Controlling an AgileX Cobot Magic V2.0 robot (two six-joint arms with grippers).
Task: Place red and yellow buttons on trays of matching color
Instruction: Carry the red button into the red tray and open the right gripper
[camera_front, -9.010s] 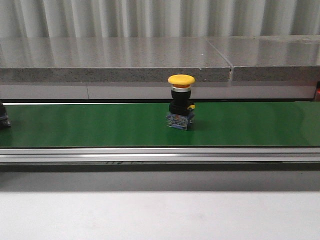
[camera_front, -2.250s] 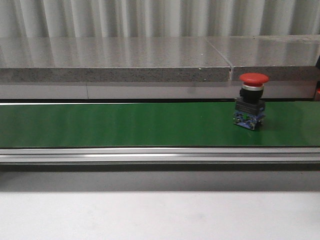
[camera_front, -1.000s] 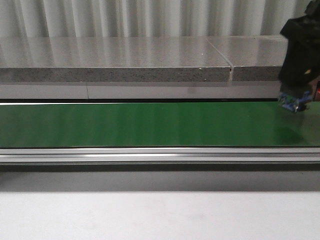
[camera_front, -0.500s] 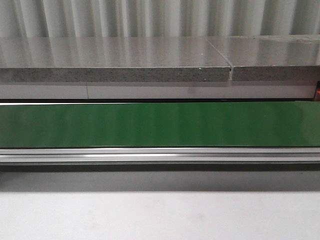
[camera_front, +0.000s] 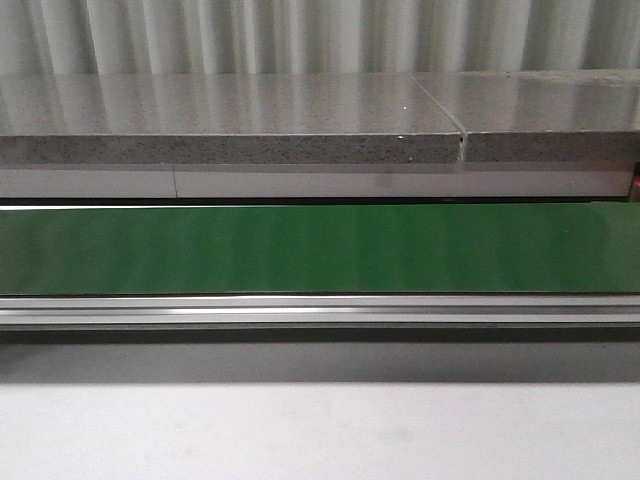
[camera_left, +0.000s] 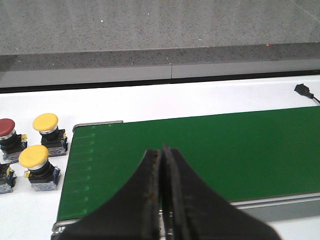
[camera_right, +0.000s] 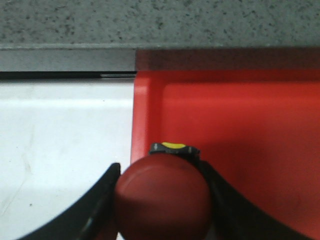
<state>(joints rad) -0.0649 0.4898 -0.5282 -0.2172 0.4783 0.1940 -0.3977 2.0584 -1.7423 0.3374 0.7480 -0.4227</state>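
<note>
In the right wrist view my right gripper (camera_right: 162, 200) is shut on a red button (camera_right: 162, 197), held over the near left edge of the red tray (camera_right: 240, 115). In the left wrist view my left gripper (camera_left: 161, 152) is shut and empty above the green belt (camera_left: 225, 150). Beside the belt's end stand two yellow buttons (camera_left: 46, 123) (camera_left: 34, 157) and a red button (camera_left: 6, 128) on the white table. The front view shows only the bare green belt (camera_front: 320, 248); no gripper and no button is in it. No yellow tray is in view.
A grey stone ledge (camera_front: 230, 120) runs behind the belt. A metal rail (camera_front: 320, 310) borders the belt's front. A black cable end (camera_left: 302, 90) lies on the white table beyond the belt. White table (camera_right: 65, 130) lies beside the red tray.
The red button rode the belt to the right, my right gripper took hold of it at the right edge and lifted it out of the front view. The belt is now bare.
</note>
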